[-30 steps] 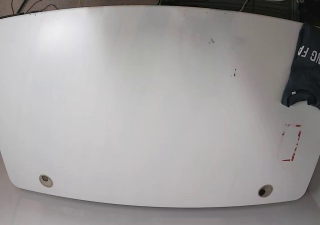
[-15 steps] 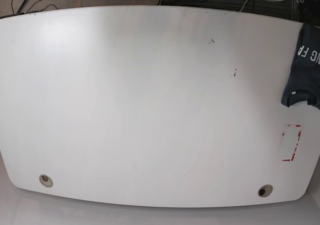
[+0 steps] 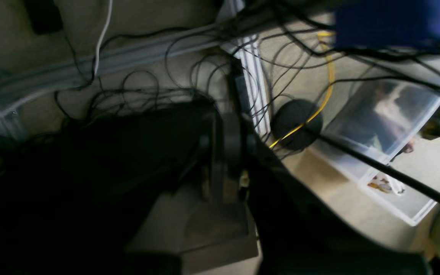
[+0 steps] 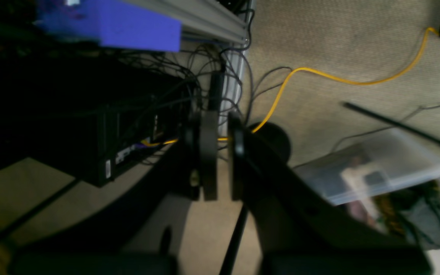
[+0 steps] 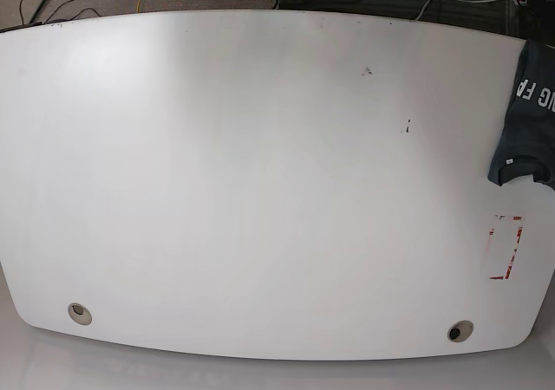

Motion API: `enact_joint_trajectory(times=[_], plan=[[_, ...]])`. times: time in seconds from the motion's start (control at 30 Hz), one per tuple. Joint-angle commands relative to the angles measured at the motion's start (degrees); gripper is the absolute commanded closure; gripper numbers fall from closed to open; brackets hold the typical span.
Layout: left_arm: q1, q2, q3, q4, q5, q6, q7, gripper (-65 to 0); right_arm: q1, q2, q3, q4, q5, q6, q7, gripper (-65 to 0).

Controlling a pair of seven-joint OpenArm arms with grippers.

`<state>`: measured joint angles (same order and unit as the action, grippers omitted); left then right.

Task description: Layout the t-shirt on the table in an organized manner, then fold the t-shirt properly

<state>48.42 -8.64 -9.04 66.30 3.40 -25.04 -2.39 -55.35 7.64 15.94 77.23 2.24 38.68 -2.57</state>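
Observation:
The white table (image 5: 260, 191) fills the base view. A dark grey t-shirt (image 5: 531, 121) with white letters lies folded at its right edge, partly cut off by the frame. Neither arm shows in the base view. My left gripper (image 3: 225, 152) points at the floor beyond the table, its jaws shut with nothing in them. My right gripper (image 4: 223, 152) also hangs over the carpet, its jaws nearly together and holding nothing. Neither wrist view shows the t-shirt.
Two grommet holes (image 5: 79, 313) (image 5: 460, 330) and a red-outlined rectangle (image 5: 506, 247) mark the table's near side. On the floor are tangled cables, a yellow cable (image 4: 319, 76), a clear plastic bin (image 4: 388, 179) (image 3: 388, 133), a black box (image 4: 90, 133) and an aluminium frame rail (image 3: 250, 76).
A small object at the top edge of the base view has slipped out of sight. The t-shirt and table look the same.

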Motion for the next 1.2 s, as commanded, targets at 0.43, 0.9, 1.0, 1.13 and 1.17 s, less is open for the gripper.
enact_joint_trajectory(times=[0.43, 0.9, 1.0, 1.13, 1.17], plan=[[-18.6, 1.0, 0.0, -26.8, 0.8, -0.4, -0.4, -2.8, 14.2, 0.2, -7.4, -20.9, -1.7, -9.7, 1.6, -4.1], [-32.3, 1.0, -0.1, -45.2, 5.7, 6.0, -0.4, -3.1, 27.4, 0.1, -11.7, -38.5, -1.5, -16.0, 1.6, -4.1], [-34.5, 1.0, -0.1, -48.3, 6.9, 7.4, -0.4, -3.3, 30.0, 0.1, -11.7, -41.4, -1.6, -16.5, 1.6, -4.1], [-37.0, 1.2, -0.1, -51.8, 7.1, 8.2, -0.4, -7.4, 32.6, 0.1, -11.7, -44.4, -1.6, -17.8, 1.6, -4.1], [-37.7, 1.2, -0.1, -52.5, 7.1, 8.2, -0.4, -8.2, 33.3, 0.1, -11.7, -45.2, -1.6, -18.1, 1.6, -4.1]])
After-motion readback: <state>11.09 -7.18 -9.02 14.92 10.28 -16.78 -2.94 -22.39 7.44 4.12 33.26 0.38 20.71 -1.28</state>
